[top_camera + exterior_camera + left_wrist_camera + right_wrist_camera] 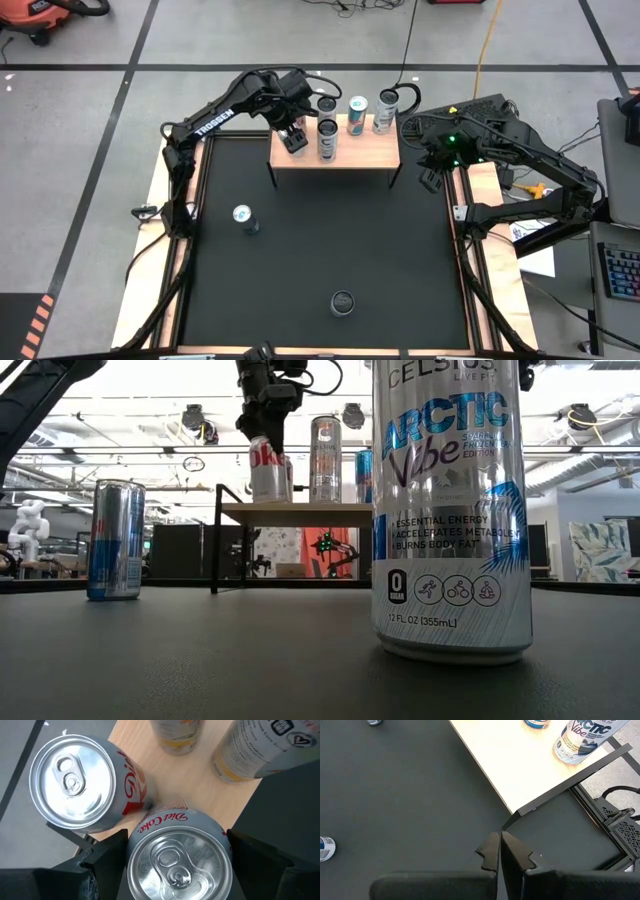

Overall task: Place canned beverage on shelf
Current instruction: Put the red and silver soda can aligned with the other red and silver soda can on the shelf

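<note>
You are at the placing step: on the tabletop [330,250] stands the shelf [360,152], and your left jaws [296,140] grasp a Diet Coke can [177,855] just beside a second one [80,780]. Next, release and lift clear. Your right jaws [500,851] wait clenched, empty.

High camera looks straight down on the bench [330,250]; low camera sits level, close behind a can [452,510]; both share the shelf [350,153].
</note>
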You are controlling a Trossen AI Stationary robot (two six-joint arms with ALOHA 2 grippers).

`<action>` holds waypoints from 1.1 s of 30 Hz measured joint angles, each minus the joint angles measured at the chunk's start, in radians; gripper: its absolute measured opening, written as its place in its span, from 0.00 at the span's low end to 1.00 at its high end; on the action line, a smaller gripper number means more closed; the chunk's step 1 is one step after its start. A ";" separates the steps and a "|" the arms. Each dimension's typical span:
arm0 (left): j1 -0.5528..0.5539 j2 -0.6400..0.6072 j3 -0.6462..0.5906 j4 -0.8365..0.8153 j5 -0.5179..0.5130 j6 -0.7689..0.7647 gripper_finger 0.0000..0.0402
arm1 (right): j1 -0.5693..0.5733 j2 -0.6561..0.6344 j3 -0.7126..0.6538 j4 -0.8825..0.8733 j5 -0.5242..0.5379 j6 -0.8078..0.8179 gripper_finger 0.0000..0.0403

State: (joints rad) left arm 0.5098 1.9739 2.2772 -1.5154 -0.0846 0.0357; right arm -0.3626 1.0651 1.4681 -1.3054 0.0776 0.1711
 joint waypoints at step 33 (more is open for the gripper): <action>-0.001 0.000 0.000 0.003 0.034 -0.029 0.76 | 0.000 0.000 0.000 0.000 0.000 0.000 0.00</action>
State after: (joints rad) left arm 0.5091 1.9739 2.2772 -1.5124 -0.0508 0.0063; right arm -0.3627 1.0653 1.4681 -1.3053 0.0776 0.1711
